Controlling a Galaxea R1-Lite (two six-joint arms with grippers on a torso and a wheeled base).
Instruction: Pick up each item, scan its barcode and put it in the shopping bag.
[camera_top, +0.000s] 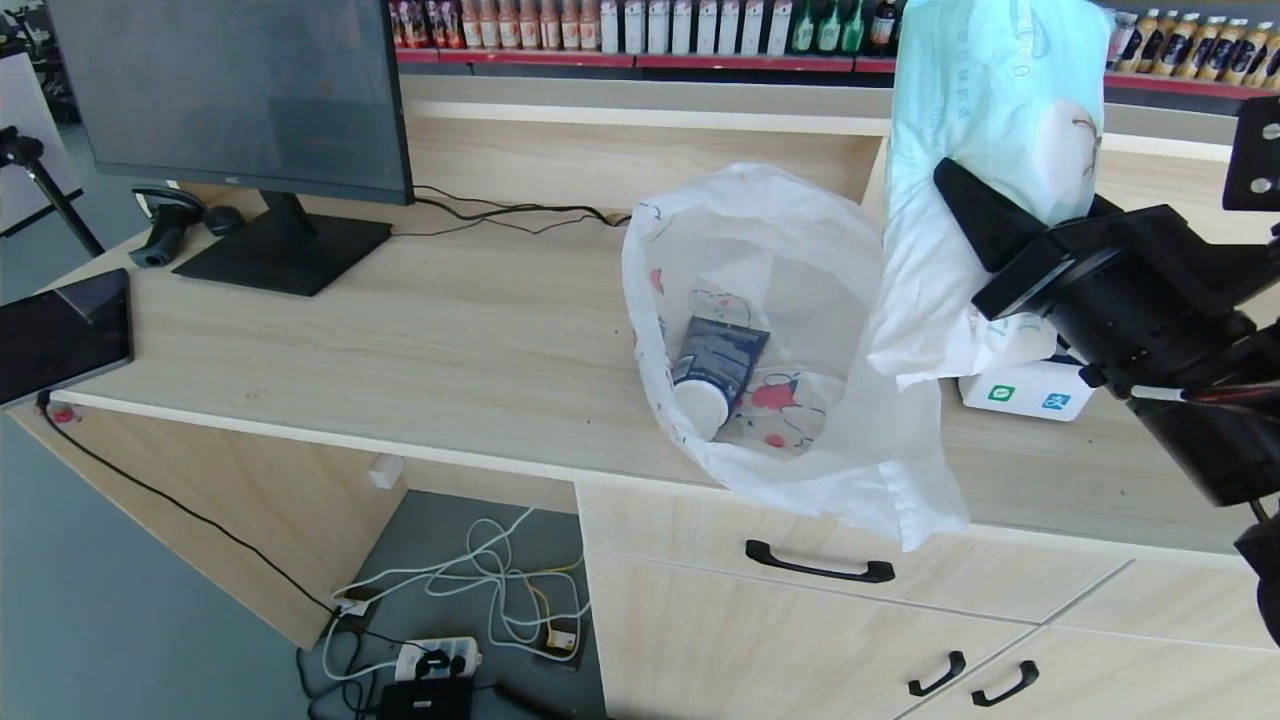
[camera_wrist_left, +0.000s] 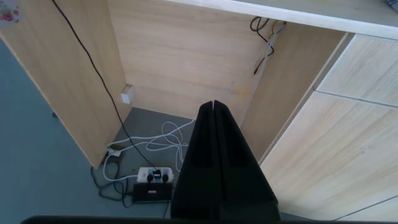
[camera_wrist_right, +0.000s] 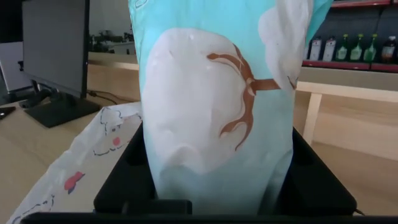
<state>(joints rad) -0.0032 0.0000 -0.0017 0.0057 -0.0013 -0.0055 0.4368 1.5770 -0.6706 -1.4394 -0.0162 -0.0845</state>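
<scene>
the left pincer (camera_wrist_left: 214, 134) is hanging with its fingers pressed together, higher than the tabletop (camera_top: 400, 330) and above a power strip (camera_wrist_left: 154, 176) on the floor. at the upper left of the head view a handheld scanner (camera_top: 165, 232) is lying beside the monitor (camera_top: 235, 100). in the middle the shopping bag (camera_top: 800, 250) is standing open, holding a dark tube (camera_top: 718, 365). at the upper right the right pincer (camera_wrist_right: 217, 186) is gripping a pale blue soft pack (camera_top: 985, 130), held upright beside the bag's right edge.

Light wood bench (camera_top: 420, 330): monitor (camera_top: 240, 100) upper left, handheld scanner (camera_top: 165, 230) beside it, tablet (camera_top: 60, 335) at left edge, open shopping bag (camera_top: 800, 250) centre, small white box (camera_top: 1025, 392) right.
</scene>
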